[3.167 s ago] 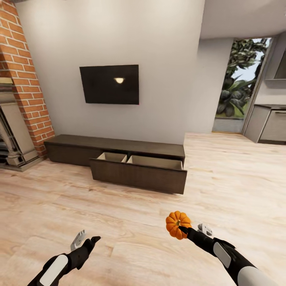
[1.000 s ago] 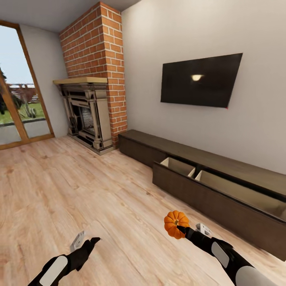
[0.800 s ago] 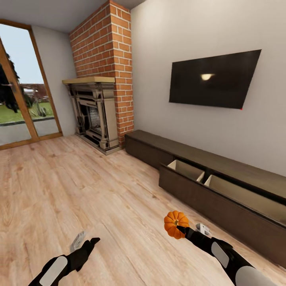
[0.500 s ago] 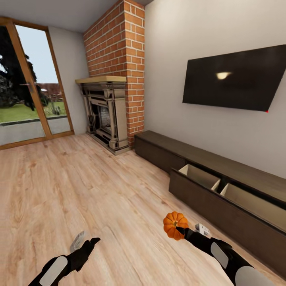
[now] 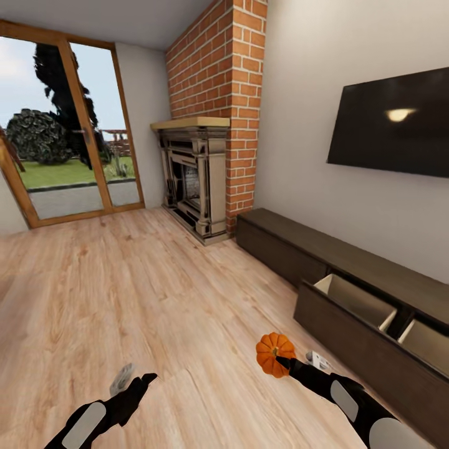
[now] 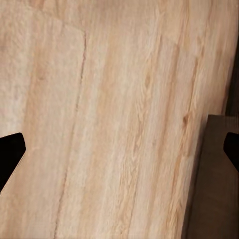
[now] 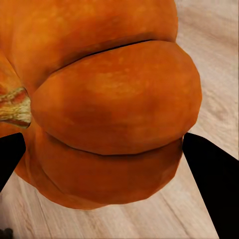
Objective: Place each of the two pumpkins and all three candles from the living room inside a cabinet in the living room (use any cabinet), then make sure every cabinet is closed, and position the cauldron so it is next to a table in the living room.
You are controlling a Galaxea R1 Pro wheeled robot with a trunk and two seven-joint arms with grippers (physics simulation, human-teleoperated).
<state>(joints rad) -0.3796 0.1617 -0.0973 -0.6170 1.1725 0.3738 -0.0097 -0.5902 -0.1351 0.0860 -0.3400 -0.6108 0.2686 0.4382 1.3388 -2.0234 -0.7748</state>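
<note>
View swung left: fireplace (image 5: 196,181) now centre, cabinet (image 5: 349,299) off right, drawers open. Right tool (image 5: 288,362) clamped on pumpkin (image 5: 273,353) over floor; left tool (image 5: 134,381) spread, empty. Pumpkin not yet stowed

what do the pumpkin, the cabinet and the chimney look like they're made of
Pumpkin: looks like real gourd skin, smooth with a slight sheen, judging by the ribbed orange lobes and dry tan stem in the right wrist view. Cabinet: dark-brown matte wood, with paler tan wood inside the open drawer. Chimney: red brick with pale mortar lines, rough and matte.
</note>
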